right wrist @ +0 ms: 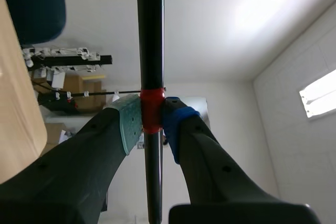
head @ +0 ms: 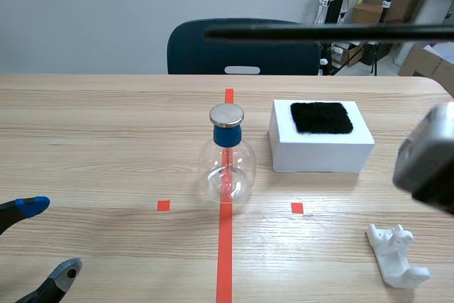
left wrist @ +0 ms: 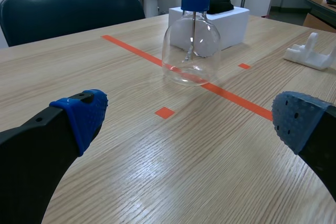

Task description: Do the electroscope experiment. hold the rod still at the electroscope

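Wood-grain table (head: 106,147) runs back to a dark teal chair (head: 191,47) against a pale wall. At the table's middle, on the orange-red tape line, stands the electroscope (head: 227,168): a clear round flask with a blue cap (head: 227,135) and a flat metal disc (head: 226,114) on top. Just to its right is a white box (head: 319,147) with a black cloth (head: 321,117) lying on it. A white plastic stand (head: 397,257) lies near right.

The black rod (head: 305,32) hangs level and high across the scene, coming in from the right. Its free end is up left of the disc and clear of it. The right claw (right wrist: 152,121) is clamped on the rod at a red band (right wrist: 152,109). The left claw (left wrist: 191,116) rests low at near left with its fingers wide apart, holding nothing, the electroscope ahead of it.
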You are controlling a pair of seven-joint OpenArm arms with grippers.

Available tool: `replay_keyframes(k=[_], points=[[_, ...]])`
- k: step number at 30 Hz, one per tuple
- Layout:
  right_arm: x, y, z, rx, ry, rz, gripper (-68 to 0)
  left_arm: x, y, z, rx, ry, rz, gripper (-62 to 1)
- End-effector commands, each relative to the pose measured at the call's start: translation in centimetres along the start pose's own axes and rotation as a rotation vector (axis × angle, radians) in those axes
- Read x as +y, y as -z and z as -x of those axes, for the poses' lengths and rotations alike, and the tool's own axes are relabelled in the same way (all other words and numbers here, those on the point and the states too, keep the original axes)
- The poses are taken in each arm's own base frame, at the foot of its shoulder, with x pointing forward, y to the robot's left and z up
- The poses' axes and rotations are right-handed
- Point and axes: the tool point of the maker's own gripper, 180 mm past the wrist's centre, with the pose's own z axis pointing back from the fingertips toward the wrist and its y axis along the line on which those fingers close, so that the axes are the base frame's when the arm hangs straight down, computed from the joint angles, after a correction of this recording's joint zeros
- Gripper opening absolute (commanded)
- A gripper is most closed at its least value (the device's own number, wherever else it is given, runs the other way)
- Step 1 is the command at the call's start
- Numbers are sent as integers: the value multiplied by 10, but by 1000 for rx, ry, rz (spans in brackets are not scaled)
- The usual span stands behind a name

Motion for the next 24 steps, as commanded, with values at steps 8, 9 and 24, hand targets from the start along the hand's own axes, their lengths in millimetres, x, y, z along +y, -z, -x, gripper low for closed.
replay_keyframes(k=[8,9,24], points=[[6,-23,-55,-185,-37,-32,-673,6,0,-8,-24,21,-6,14],[7,-24,-60,-194,-30,-35,-673,6,0,-8,-24,21,-6,14],[11,-31,-63,-114,37,-64,-673,6,0,-8,-24,21,-6,14]])
